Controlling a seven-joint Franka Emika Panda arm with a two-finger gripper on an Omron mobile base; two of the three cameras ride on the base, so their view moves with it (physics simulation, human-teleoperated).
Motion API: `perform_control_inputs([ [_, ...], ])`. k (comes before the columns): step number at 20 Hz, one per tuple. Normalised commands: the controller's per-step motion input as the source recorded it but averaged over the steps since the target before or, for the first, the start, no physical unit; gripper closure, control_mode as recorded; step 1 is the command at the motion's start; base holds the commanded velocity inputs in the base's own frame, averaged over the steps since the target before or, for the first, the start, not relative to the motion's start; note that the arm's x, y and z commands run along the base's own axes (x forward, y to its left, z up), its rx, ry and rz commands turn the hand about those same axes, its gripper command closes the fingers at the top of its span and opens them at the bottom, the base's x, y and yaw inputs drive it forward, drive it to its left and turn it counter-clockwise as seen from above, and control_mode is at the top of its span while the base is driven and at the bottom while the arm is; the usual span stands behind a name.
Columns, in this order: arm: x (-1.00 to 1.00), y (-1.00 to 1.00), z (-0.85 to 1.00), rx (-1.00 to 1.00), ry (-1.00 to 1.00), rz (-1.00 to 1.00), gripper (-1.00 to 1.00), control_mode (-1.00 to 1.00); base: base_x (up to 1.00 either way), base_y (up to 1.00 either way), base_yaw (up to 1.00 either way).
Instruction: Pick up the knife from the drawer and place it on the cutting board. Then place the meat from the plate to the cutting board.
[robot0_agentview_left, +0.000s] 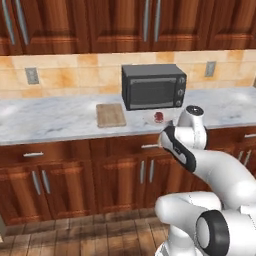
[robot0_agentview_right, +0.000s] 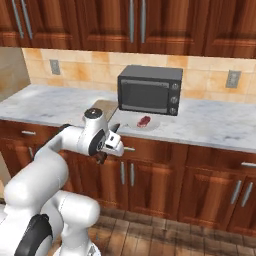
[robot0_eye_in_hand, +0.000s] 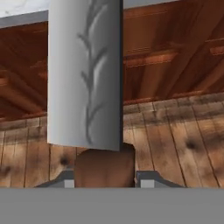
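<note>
Clamped on the brown handle of the knife (robot0_eye_in_hand: 85, 87), the claw (robot0_eye_in_hand: 104, 177) holds the broad grey blade straight out along its line of sight, over wooden floorboards and in front of the reddish cabinet fronts. From the right base view the claw (robot0_agentview_right: 103, 156) hangs below the edge of the marble counter (robot0_agentview_right: 210, 125), in front of the drawer (robot0_agentview_right: 145, 148). Up on the counter the cutting board (robot0_agentview_left: 110, 114) lies bare to the left of the black microwave (robot0_agentview_left: 153, 86), while the meat (robot0_agentview_right: 144, 120) sits on the white plate (robot0_agentview_right: 150, 125) in front of the microwave.
</note>
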Motion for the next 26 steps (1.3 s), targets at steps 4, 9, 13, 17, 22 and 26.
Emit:
perform_control_inputs([
  [4, 0.0, 0.0, 0.0, 0.0, 0.0, 0.0, 1.0, 1.0, 0.1, 0.97, 0.3],
  [9, 0.0, 0.0, 0.0, 0.0, 0.0, 0.0, 1.0, 1.0, 0.99, 0.19, 0.15],
  [13, 0.0, 0.0, 0.0, 0.0, 0.0, 0.0, 1.0, 1.0, 1.0, 0.05, 0.12],
  [17, 0.0, 0.0, 0.0, 0.0, 0.0, 0.0, 1.0, 1.0, 1.0, -0.06, 0.08],
  [22, 0.0, 0.0, 0.0, 0.0, 0.0, 0.0, 1.0, 1.0, 1.0, -0.06, 0.18],
  [26, 0.0, 0.0, 0.0, 0.0, 0.0, 0.0, 1.0, 1.0, 0.99, -0.01, 0.15],
])
